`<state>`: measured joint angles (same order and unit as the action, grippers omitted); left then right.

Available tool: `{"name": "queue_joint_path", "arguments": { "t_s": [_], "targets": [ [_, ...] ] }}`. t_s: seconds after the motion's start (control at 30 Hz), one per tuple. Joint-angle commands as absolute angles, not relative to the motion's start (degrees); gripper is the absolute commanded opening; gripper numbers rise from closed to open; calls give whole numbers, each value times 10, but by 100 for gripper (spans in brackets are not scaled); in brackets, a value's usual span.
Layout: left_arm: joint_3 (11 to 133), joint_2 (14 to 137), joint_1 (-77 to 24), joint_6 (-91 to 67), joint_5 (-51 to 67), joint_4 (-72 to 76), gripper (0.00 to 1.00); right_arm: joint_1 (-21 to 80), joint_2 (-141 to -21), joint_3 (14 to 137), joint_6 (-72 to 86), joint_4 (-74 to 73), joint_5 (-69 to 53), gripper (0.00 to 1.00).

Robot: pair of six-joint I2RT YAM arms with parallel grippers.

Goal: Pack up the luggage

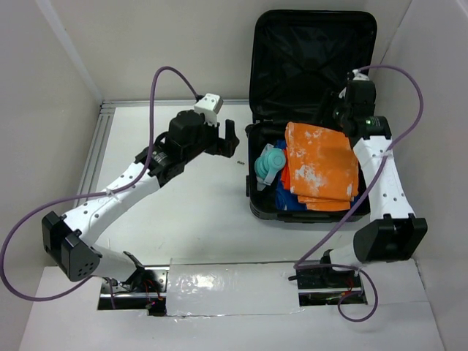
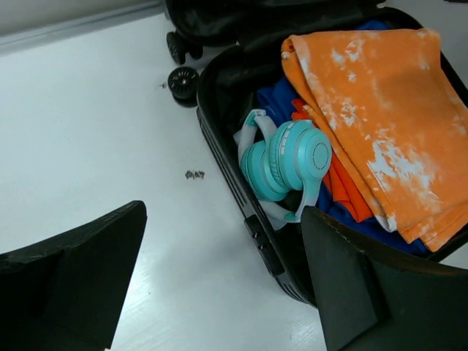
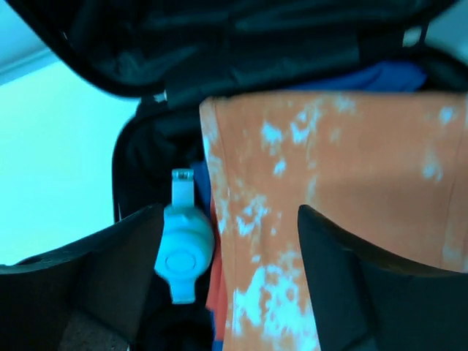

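The black luggage (image 1: 257,206) lies open at the right, its lid (image 1: 314,51) upright. Inside lie a folded orange tie-dye cloth (image 1: 322,164), teal headphones (image 1: 269,167) at the left side and blue cloth (image 1: 290,197) underneath. My left gripper (image 1: 228,142) is open and empty over the table, just left of the luggage. In the left wrist view its jaws (image 2: 219,285) frame the luggage rim (image 2: 219,139), with the headphones (image 2: 289,164) beyond. My right gripper (image 1: 336,111) is open and empty above the back of the luggage. Its wrist view (image 3: 230,278) looks down on the orange cloth (image 3: 329,183) and headphones (image 3: 183,245).
White walls enclose the white table (image 1: 183,205) on the left, back and right. A small dark speck (image 1: 240,162) lies on the table near the luggage's left side, also seen in the left wrist view (image 2: 194,174). The luggage wheels (image 2: 183,80) stick out at its far corner.
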<state>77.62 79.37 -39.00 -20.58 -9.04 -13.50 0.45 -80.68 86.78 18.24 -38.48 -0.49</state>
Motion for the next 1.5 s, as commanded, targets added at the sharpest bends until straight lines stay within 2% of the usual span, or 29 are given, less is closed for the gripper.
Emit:
{"name": "queue_joint_path", "arguments": {
  "t_s": [0.0, 0.03, 0.07, 0.1, 0.23, 0.27, 0.33, 0.53, 0.8, 0.87, 1.0, 1.1, 1.27, 1.4, 1.47],
  "targets": [
    [824, 810, -388, -128, -51, -84, 100, -13, -838, 939, 153, -345, -25, 36],
    [833, 816, -388, -115, -46, -84, 100, -20, -843, 947, 153, -339, -31, 16],
    [849, 827, -388, -109, -39, -84, 100, -20, -850, 947, 153, -333, -44, 8],
    [854, 832, -388, -102, -39, -78, 100, -26, -850, 953, 153, -324, -56, 8],
    [884, 867, -388, -90, -25, -73, 100, -21, -845, 947, 139, -258, -119, 88],
    [896, 875, -388, -90, -19, -73, 100, -21, -845, 947, 133, -251, -120, 94],
    [915, 906, -388, -105, -18, -80, 100, -15, -858, 963, 133, -245, -81, 100],
    [1018, 983, -382, -116, -102, -86, 100, -20, -891, 1009, 116, -241, -31, 100],
    [1203, 1154, -377, -83, -248, -21, 100, -58, -992, 1074, 117, -229, -25, 100],
    [1232, 1204, -361, -91, -253, -9, 100, -65, -1013, 1101, 110, -229, -25, 100],
    [1243, 1245, -323, -127, -236, 46, 100, -71, -1019, 1116, 97, -215, -12, 100],
    [1222, 1268, -294, -163, -236, 114, 100, -76, -1006, 1077, 86, -171, 9, 100],
    [1270, 1322, -260, -215, -118, 130, 100, -89, -998, 1026, 103, -123, 18, 100],
    [1281, 1349, -245, -227, -46, 162, 100, -100, -1005, 1026, 103, -128, -50, 100],
    [1281, 1355, -245, -220, -52, 162, 100, -100, -1005, 1020, 118, -117, -110, 98]
  ]
}}
